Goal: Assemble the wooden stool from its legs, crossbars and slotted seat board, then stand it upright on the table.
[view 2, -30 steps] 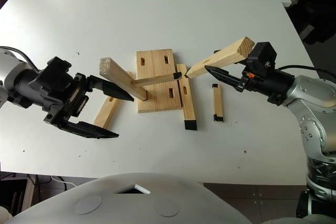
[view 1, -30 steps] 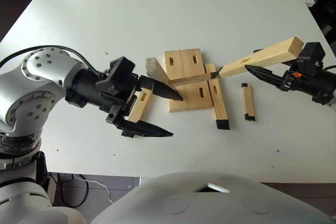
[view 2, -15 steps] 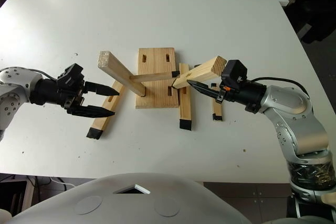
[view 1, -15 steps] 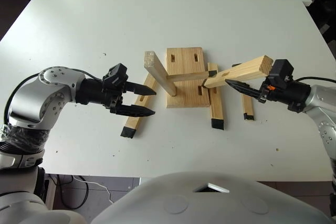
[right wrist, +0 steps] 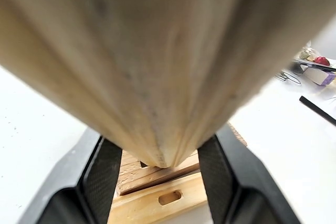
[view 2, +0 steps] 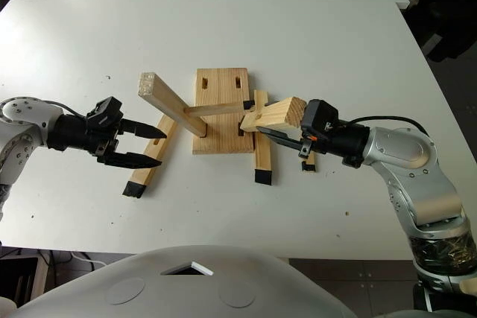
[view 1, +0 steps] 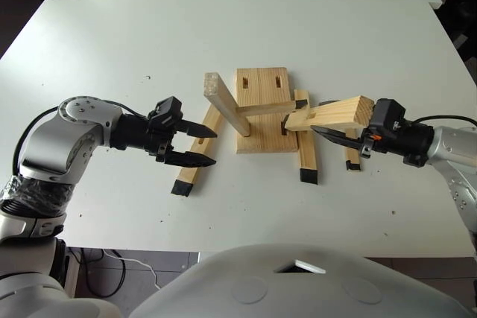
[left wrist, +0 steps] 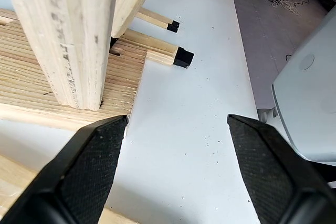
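the slotted seat board (view 1: 262, 128) lies flat mid-table with a tilted leg (view 1: 222, 102) rising from it. a crossbar (view 1: 267, 108) sticks out from that, not yet joined to a second leg (view 1: 335, 113), which is clamped in the right gripper (view 1: 335, 135). the left gripper (view 1: 215, 147) hovers with jaws spread and empty over a loose leg (view 1: 192, 165) left of the board.

— How is the light?
— Bright, even, from overhead; on the white table (view 1: 112, 50), shadows by the pale slotted wooden seat board (view 1: 261, 83) are soft.
— Under you?
— My left gripper (view 1: 215, 148), left of the board, throws a faint one.
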